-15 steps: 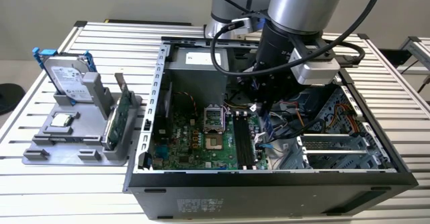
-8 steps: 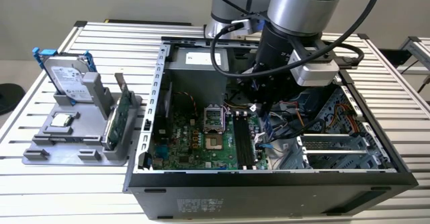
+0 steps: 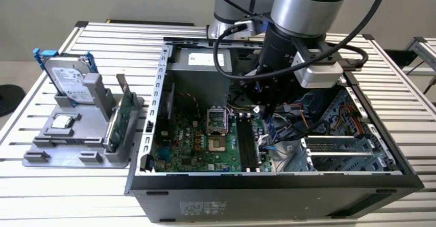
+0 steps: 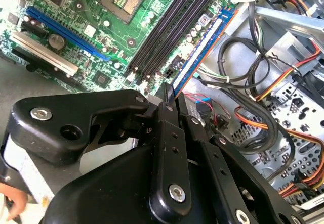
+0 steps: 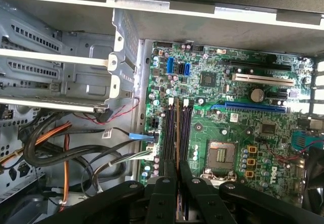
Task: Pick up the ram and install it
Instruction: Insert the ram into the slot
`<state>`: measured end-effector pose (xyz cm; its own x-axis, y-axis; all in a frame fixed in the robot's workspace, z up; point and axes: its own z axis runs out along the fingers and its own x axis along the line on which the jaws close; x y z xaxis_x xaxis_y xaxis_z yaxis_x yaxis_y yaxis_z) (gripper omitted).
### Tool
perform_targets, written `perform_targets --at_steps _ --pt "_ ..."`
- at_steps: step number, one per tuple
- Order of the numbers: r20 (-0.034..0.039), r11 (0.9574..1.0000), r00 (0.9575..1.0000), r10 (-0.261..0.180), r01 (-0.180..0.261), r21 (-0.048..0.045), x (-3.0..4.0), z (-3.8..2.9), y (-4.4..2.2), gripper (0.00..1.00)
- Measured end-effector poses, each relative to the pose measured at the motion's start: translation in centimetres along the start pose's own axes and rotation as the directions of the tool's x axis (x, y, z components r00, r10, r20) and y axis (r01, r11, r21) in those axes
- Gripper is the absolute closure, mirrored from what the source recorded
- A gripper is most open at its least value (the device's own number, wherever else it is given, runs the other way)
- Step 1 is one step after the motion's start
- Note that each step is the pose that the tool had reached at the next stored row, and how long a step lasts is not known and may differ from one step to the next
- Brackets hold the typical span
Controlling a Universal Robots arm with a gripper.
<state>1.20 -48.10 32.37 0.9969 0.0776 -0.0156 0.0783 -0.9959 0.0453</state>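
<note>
My gripper is down inside the open computer case, over the motherboard. In both wrist views it is shut on the ram, a thin long stick seen edge-on. The ram sticks out from between the black fingers and runs parallel to the black memory slots. In the first wrist view the ram lines up along the slots, held by my gripper. Whether it touches a slot I cannot tell.
A grey tray at the exterior view's left holds a silver hard drive with blue rails, a green expansion card and a small chip. Bundled cables and a metal drive cage crowd the case beside the slots.
</note>
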Motion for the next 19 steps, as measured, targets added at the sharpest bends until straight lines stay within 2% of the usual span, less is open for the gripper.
perform_targets --at_steps 12,19 --pt "0.0 1.0 1.0 0.001 -0.001 0.0001 0.01 0.65 -0.05 1.0" --pt "0.0014 0.9994 0.9994 0.034 -0.034 0.0005 0.01 1.11 -0.07 1.0"
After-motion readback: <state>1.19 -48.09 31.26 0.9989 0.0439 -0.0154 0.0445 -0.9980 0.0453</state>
